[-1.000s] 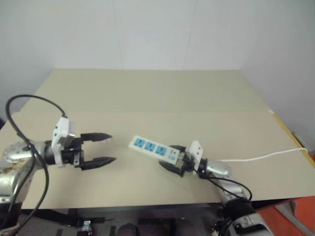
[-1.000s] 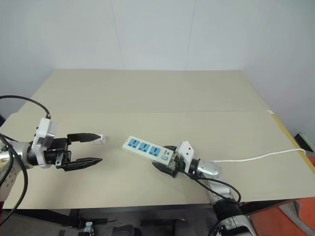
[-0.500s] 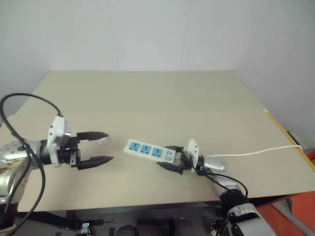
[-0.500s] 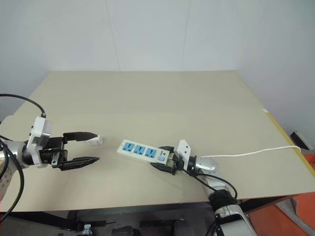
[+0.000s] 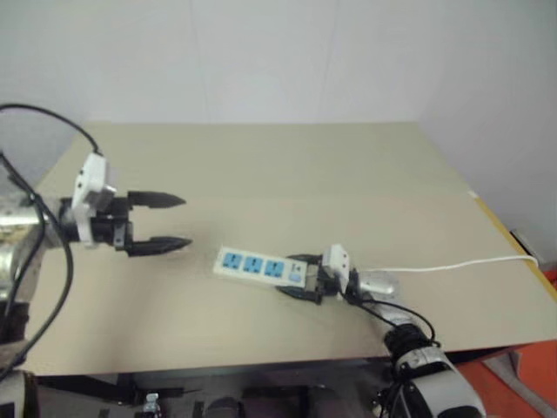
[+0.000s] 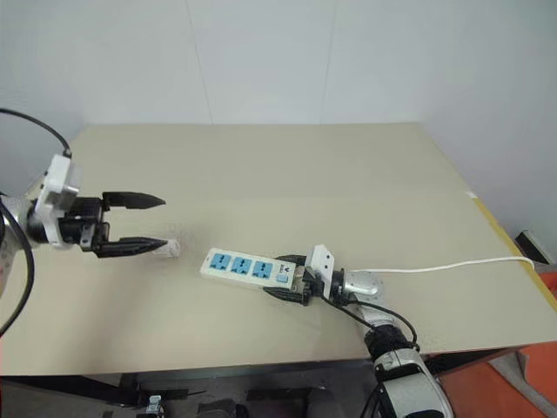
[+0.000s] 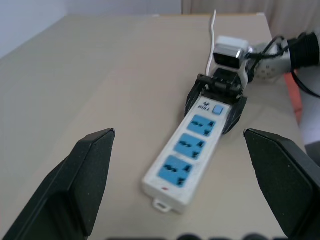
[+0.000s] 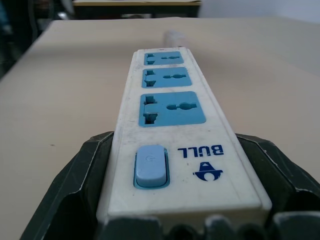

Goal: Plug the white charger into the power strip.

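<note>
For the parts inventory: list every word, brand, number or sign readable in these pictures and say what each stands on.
"BULL", in blue beside a small blue emblem: on the switch end of the power strip, next to its blue switch.
A faint mark on the switch itself: too blurred to read.
A small red mark on the strip's far end, seen in the left wrist view: too small to read.
No other text is legible.
</note>
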